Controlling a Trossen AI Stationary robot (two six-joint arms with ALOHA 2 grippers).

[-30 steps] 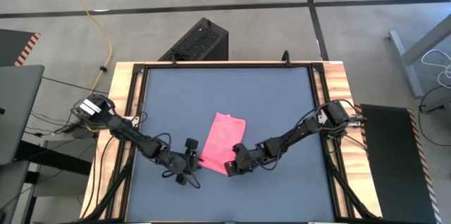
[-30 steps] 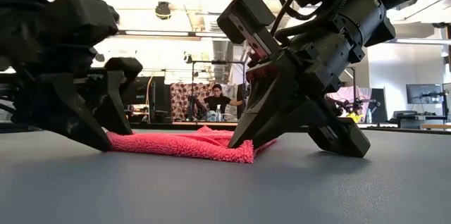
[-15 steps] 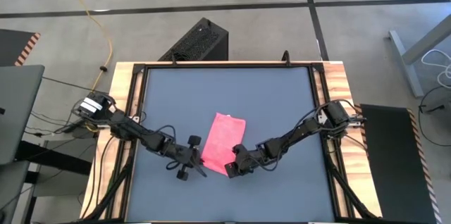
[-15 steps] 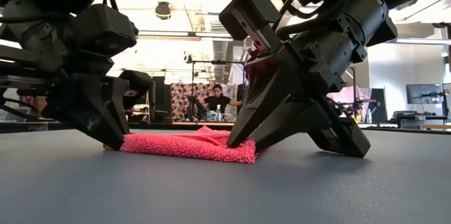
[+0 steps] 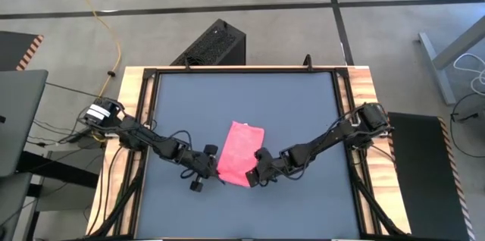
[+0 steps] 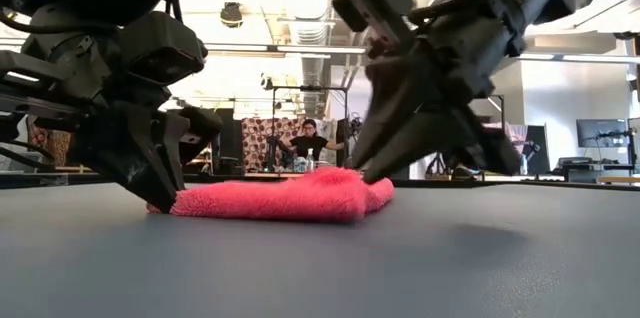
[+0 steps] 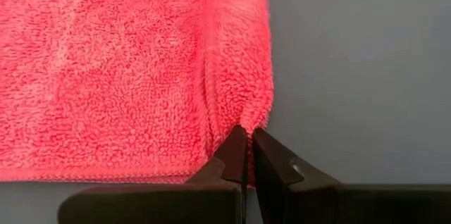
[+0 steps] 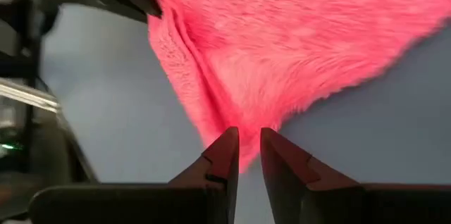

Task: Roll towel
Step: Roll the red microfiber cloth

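The towel (image 5: 241, 150) is a pink-red folded strip lying slantwise on the dark table (image 5: 303, 104), a little nearer its front edge. My left gripper (image 5: 217, 170) is at the strip's near left corner and is shut on it. At the near right corner my right gripper (image 5: 253, 174) is part open by the cloth. In the low view this end (image 6: 350, 190) bulges up under the right gripper (image 6: 372, 173). The left gripper (image 6: 160, 201) stays down at table height. My left gripper pinches the folded edge at the towel's near left corner (image 7: 239, 115) between its two fingertips. It slants down from the table's left, and that corner lies on the table. My right gripper is at the near right corner (image 8: 239, 111), with its fingers part open. It comes slanting down from the right. That end is raised a little off the table and the rest lies flat.
A black perforated box (image 5: 216, 42) stands on the floor beyond the table's far edge. A wooden frame (image 5: 362, 82) borders the table. Bare table surface lies on the far side of the towel. In the room behind, a person (image 6: 308, 141) shows far off.
My left gripper has moved right to the towel's near left corner and shut on it. My right gripper has risen a little and shifted toward the far side. It has drawn the near right end up into a bulge while the left end stays on the table.
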